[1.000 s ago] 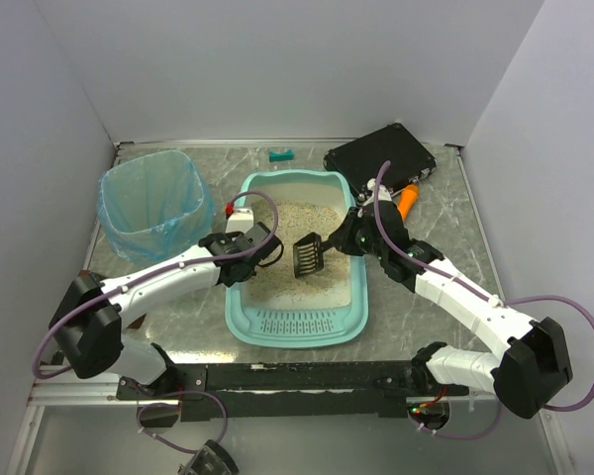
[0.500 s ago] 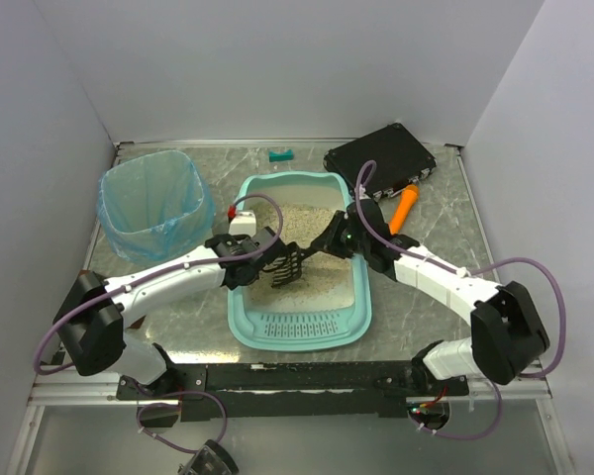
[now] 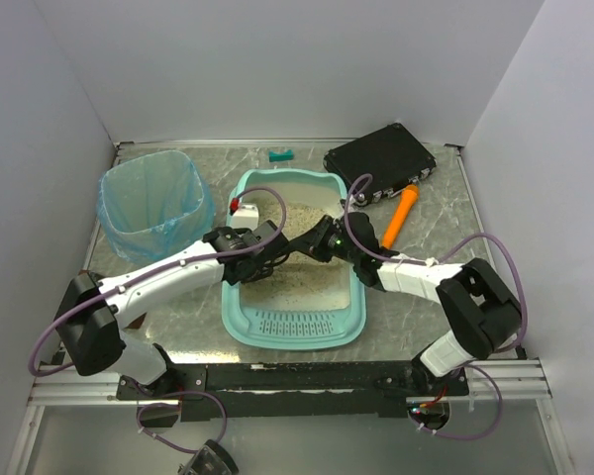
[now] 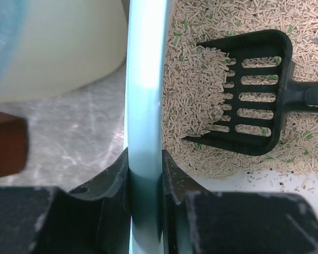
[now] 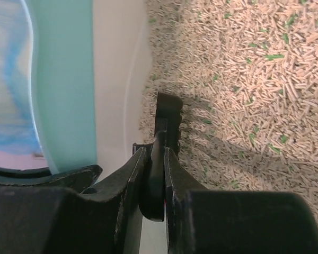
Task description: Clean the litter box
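The teal litter box [image 3: 295,332] sits mid-table with beige litter [image 3: 312,282] inside. My left gripper [image 3: 247,249] is shut on the box's left rim; in the left wrist view the teal rim [image 4: 146,79] runs up between the jaws [image 4: 144,161]. My right gripper [image 3: 319,243] is shut on the handle of a black slotted scoop [image 4: 254,95], seen edge-on in the right wrist view [image 5: 168,119] just ahead of the jaws [image 5: 158,159]. The scoop lies low in the litter near the left cream wall [image 5: 119,79], with pellets piled on its blade.
A white bin with a blue bag [image 3: 153,203] stands left of the box. At the back right lies a black case [image 3: 379,158], with an orange tool [image 3: 401,213] beside it. A small teal piece [image 3: 281,155] lies at the back.
My right arm has swung the scoop leftward and down, from raised over the middle of the box into the litter by the left wall. The left gripper has stayed on the rim.
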Controlling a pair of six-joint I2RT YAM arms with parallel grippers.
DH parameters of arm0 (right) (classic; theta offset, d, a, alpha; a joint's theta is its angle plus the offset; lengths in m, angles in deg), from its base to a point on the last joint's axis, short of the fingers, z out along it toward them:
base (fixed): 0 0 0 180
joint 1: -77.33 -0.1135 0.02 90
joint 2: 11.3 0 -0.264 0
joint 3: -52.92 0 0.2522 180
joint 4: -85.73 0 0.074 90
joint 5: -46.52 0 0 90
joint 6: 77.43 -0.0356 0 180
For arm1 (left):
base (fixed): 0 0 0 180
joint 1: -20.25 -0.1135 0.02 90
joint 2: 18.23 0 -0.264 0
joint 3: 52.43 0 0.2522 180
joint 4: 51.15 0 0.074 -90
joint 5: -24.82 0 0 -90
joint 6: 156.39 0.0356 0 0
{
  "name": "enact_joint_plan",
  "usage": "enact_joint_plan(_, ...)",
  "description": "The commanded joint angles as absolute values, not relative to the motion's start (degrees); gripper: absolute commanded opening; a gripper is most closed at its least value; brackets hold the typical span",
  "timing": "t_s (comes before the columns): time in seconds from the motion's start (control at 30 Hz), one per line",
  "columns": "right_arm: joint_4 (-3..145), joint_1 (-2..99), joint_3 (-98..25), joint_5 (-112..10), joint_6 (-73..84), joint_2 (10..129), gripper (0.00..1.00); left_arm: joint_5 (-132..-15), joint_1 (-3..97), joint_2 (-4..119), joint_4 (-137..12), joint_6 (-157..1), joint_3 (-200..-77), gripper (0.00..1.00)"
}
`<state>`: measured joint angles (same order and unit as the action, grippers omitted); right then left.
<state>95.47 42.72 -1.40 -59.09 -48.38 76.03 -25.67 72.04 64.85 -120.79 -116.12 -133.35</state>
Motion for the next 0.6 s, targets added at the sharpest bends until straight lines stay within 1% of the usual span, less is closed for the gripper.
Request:
enact_joint_plan(0.0, 106.0, 40.5, 3.2, -65.6, -59.5, 79.8, 0.00, -25.8, 74.9, 60.3, -109.4, -117.4, -142.0, 0.01)
enact_joint_plan(0.07, 105.8, 40.9, 3.9, -63.9, -60.2, 77.3, 0.00, -24.4, 74.9, 59.9, -110.7, -119.0, -141.1, 0.01)
enact_joint_plan(0.27, 104.4, 44.5, 5.9, -60.6, -61.9, 70.8, 0.00, -22.3, 74.8, 56.8, -111.1, -124.1, -132.0, 0.01)
enact_joint_plan(0.37, 106.2, 45.4, 7.6, -59.2, -62.2, 68.6, 0.00, -22.4, 74.7, 55.5, -111.1, -126.0, -129.7, 0.01)
enact_joint_plan(0.57, 104.3, 47.6, 8.2, -57.7, -61.1, 64.6, 0.00, -21.4, 74.8, 53.8, -111.1, -127.2, -128.2, 0.01)
